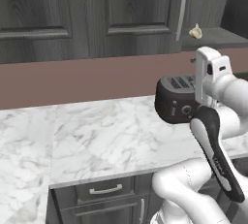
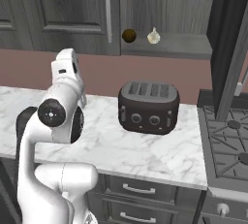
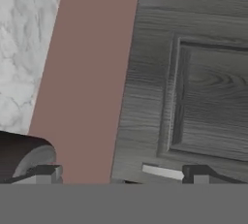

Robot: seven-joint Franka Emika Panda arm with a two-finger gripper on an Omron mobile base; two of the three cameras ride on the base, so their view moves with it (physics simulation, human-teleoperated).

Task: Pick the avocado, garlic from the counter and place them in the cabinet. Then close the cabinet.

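Judging both items already placed, I am turning to the closing step; the garlic [image 2: 153, 36] and the avocado [image 2: 128, 35] are sitting side by side on the shelf of the cabinet [image 2: 167, 46], left of its open right door [image 2: 227, 48]. My gripper [image 3: 121, 173] is hanging spread and empty, facing a closed door panel [image 3: 193, 87] near the toaster [image 2: 148, 107]; next I am needing to reach right and swing the open right door shut.

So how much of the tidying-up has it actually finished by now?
Both items look put away: the avocado and the garlic sit side by side on the cabinet shelf. Nothing is in hand; in the hand view the gripper stands open and empty, facing a cabinet door. The right door hangs wide open, so closing the cabinet is left.
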